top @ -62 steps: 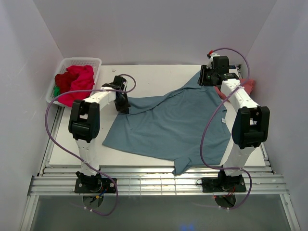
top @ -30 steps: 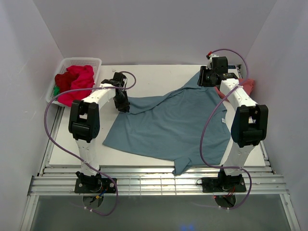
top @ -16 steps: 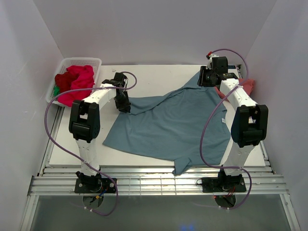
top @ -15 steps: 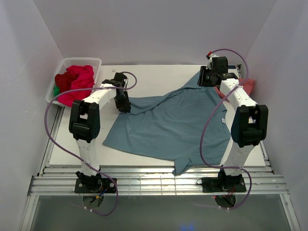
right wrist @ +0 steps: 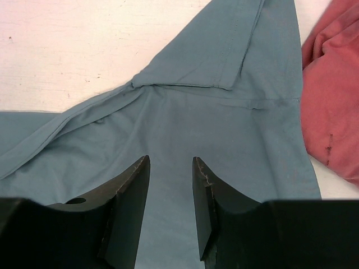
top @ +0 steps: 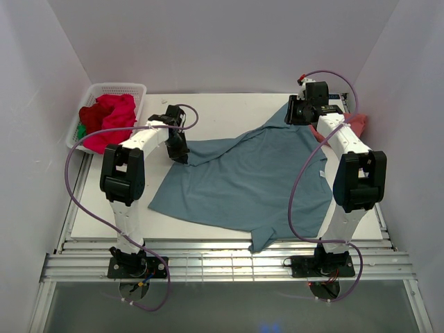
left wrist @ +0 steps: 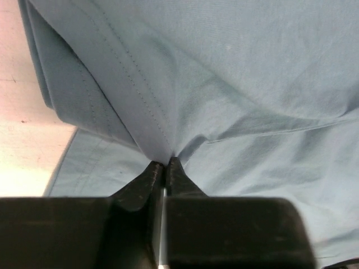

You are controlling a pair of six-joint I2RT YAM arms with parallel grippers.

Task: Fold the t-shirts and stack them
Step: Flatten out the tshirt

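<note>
pinching the left edge of the teal t-shirt [top: 236, 184], the left fingers [left wrist: 154, 175] are kept shut; the right fingers [right wrist: 132, 193] are held open above its far corner. nothing has been moved: it lies unfolded on the worktop [top: 222, 111].

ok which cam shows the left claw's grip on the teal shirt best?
Left wrist: the left claw is shut on a tented fold of the teal shirt, seen close up. Top external shows it only from above at the shirt's left edge, with the fingertips hidden. Right wrist doesn't show it.
</note>
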